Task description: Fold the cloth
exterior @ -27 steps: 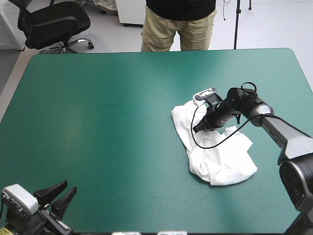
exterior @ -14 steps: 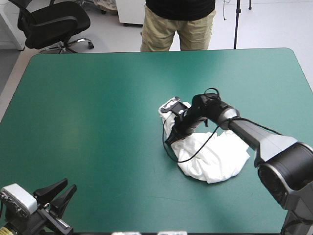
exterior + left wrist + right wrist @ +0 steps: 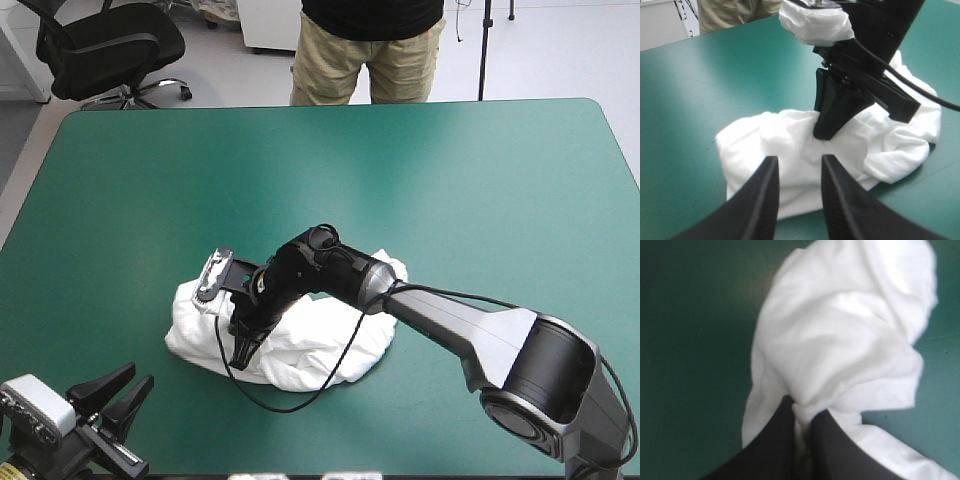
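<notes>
In the high view, your table (image 3: pixel 150 180) with its teal-green cover fills nearly the whole frame. The white T-shirt (image 3: pixel 320 340) lies on it as a crumpled heap, just left of centre in the lower half of the frame and inside every table edge. The heap is wider than it is deep, with a small lobe of cloth sticking out at its upper right.

Your right arm enters from the lower right corner and stretches over the heap toward the left. The right gripper (image 3: pixel 243 352) points down into the left part of the T-shirt, close to the cloth's near edge. Seen from the right wrist, its black fingers are clenched almost together on a pinch of white fabric, and the rest of the shirt bunches up ahead of them with the cover showing on both sides.

Your left gripper (image 3: pixel 143 380) sits in the lower left corner of the high view, apart from the cloth. Its two black fingers are spread and grasp nothing. From the left wrist, the heap lies just ahead of them, with the right gripper planted in it.
</notes>
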Robot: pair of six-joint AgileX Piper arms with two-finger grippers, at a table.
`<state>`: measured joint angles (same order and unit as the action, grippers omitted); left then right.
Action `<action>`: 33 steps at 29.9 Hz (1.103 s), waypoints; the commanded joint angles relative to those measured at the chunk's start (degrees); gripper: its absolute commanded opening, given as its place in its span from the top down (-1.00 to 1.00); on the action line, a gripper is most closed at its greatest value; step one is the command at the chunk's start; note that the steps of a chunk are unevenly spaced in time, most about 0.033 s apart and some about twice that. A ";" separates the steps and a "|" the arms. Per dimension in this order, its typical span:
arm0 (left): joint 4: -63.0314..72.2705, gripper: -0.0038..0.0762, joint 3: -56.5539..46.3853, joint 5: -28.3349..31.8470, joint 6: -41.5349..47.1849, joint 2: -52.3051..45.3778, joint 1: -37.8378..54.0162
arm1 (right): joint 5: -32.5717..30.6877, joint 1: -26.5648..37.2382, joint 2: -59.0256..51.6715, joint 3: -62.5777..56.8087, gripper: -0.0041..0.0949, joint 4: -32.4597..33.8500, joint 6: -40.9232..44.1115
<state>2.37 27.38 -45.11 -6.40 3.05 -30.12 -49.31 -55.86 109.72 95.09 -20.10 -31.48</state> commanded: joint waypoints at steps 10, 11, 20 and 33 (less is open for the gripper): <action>0.01 0.37 1.44 4.47 0.64 1.03 -0.21 | -1.16 2.14 -2.76 2.76 -0.19 7.31 3.39; 0.01 0.37 1.44 4.47 0.64 1.03 -0.21 | -1.27 2.69 -2.76 2.76 -0.27 8.30 3.55; -7.15 0.29 1.64 -4.00 19.55 1.27 -0.21 | -21.26 12.27 -7.60 8.12 -0.26 12.45 12.04; -15.76 -0.14 9.94 -18.65 35.61 22.35 -0.21 | -22.26 24.16 -35.52 -6.89 -0.04 12.34 14.98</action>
<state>-14.26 34.55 -66.91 29.15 18.08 -30.12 -71.45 -32.46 80.24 88.22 -7.41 -16.71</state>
